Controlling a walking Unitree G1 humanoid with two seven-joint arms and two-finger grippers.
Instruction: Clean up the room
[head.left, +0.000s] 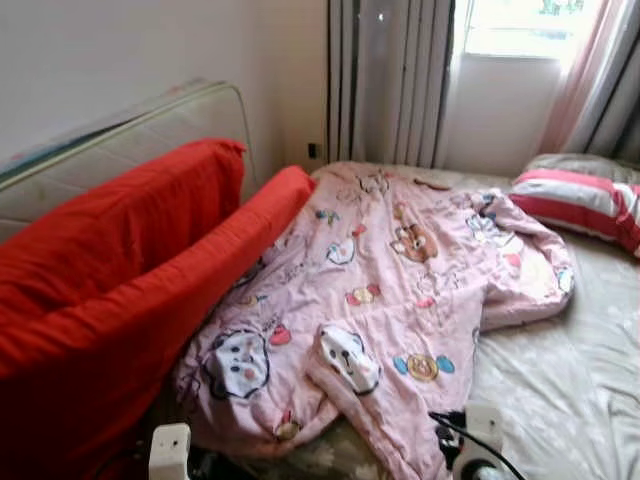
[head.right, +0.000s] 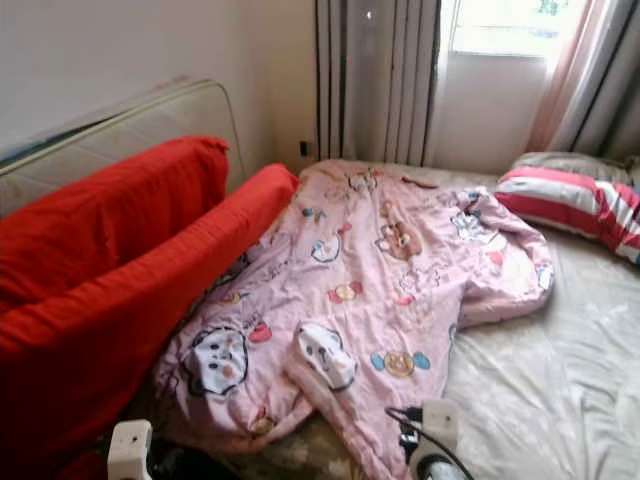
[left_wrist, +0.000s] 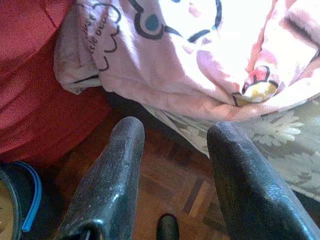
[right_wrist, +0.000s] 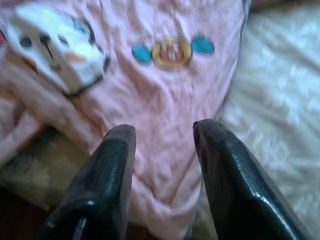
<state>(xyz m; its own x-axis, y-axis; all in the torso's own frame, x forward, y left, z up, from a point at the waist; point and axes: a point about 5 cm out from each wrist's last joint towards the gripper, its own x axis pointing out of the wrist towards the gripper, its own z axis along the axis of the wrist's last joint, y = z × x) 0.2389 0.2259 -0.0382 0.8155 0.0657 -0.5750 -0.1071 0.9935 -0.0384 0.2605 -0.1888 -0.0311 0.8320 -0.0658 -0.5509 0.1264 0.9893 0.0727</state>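
A rumpled pink cartoon-print quilt (head.left: 390, 290) lies spread across the bed, its near corner hanging over the foot edge. My right gripper (right_wrist: 162, 132) is open just above that near corner of the quilt (right_wrist: 170, 90), holding nothing. My left gripper (left_wrist: 175, 132) is open too, low beside the bed's corner, over the wooden floor (left_wrist: 170, 185) and just short of the quilt's hanging edge (left_wrist: 200, 75). Both wrists (head.left: 168, 450) (head.left: 475, 440) show at the bottom of the eye views.
A red sofa or cushion stack (head.left: 110, 280) stands tight against the bed's left side, with a mattress (head.left: 130, 130) leaning on the wall behind it. A striped pink pillow (head.left: 580, 200) lies at the bed's far right. The grey floral sheet (head.left: 560, 380) is bare on the right.
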